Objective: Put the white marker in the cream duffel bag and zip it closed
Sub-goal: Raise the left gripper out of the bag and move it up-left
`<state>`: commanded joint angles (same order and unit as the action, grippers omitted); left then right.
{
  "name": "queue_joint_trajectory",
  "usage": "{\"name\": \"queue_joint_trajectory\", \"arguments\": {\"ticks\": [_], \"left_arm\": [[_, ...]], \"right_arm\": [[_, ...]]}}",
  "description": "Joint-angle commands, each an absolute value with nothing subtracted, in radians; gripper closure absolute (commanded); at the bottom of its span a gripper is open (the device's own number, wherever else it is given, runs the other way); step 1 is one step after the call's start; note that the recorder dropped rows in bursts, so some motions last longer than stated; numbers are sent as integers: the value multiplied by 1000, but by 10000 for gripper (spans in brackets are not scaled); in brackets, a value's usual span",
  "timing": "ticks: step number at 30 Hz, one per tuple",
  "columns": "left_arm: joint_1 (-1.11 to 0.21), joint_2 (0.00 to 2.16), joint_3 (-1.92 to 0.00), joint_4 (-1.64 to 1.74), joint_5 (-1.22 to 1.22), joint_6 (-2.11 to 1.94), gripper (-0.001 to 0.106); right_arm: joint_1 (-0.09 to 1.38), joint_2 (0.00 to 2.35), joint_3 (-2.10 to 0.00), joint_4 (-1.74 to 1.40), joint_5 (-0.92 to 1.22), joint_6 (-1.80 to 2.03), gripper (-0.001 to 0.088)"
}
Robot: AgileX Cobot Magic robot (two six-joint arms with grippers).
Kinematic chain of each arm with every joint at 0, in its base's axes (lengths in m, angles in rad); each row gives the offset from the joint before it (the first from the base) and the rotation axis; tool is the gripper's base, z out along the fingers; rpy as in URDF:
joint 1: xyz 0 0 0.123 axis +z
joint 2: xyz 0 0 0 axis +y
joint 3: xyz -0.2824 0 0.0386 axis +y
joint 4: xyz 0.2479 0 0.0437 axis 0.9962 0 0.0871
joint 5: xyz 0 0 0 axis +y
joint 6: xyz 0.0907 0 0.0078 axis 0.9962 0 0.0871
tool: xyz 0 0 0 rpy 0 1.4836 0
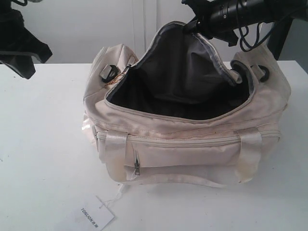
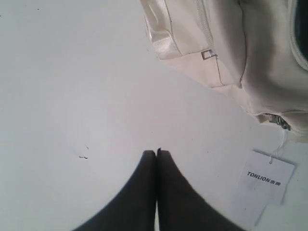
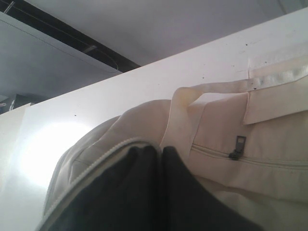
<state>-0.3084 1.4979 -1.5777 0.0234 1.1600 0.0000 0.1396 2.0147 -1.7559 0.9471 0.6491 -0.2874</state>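
Finds the cream duffel bag [image 1: 192,144] in the middle of the table [image 1: 43,144], mouth gaping on dark lining, front pocket zip facing 6 o'clock. Pinches the raised flap's zip edge at the bag's 12 o'clock with the right gripper [image 1: 191,25], pressed together on the fabric. Hangs the left gripper [image 2: 157,153] over bare table toward the bag's 10 o'clock, pressed together and empty. Has a paper tag [image 1: 94,217] lying at the bag's 7 o'clock.

The cream duffel bag [image 1: 192,154] gapes wide, raised flap [image 1: 183,57] walling the back.
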Motion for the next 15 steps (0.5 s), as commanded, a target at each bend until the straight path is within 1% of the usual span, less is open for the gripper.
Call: {"name": "queue_joint_trajectory", "arguments": {"ticks": [9, 13, 15], "left_arm": [[-302, 1506, -1578, 8, 1127, 0, 1053], [-302, 1510, -1554, 8, 1080, 0, 1053], [-302, 1510, -1514, 0, 1008, -18, 1053]], "right_arm": [[140, 2015, -1756, 947, 654, -292, 868], [140, 2015, -1765, 943, 733, -292, 868], [140, 2015, -1791, 935, 793, -292, 868]]}}
